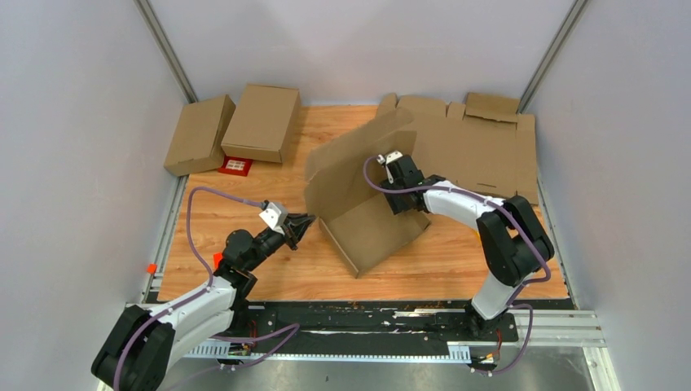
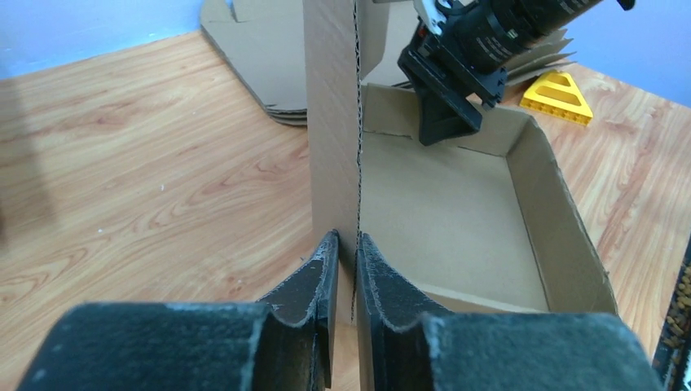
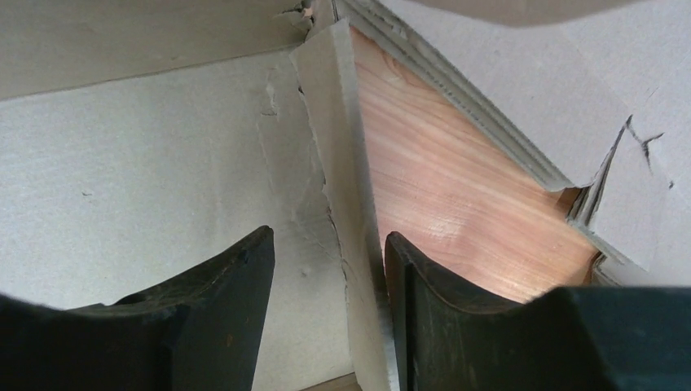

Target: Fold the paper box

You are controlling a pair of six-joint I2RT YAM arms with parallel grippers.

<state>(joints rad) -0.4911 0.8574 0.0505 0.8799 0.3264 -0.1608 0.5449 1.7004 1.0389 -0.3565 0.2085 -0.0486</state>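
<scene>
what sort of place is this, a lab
Probably a lab robot cell: plain grey walls enclose a wooden table, the left arm and right arm are bolted at its near edge, and a partly folded paper box sits by flat cardboard sheets.

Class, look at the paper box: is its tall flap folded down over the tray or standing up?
Standing up: on the paper box, the flap rises upright beside the uncovered tray.
</scene>
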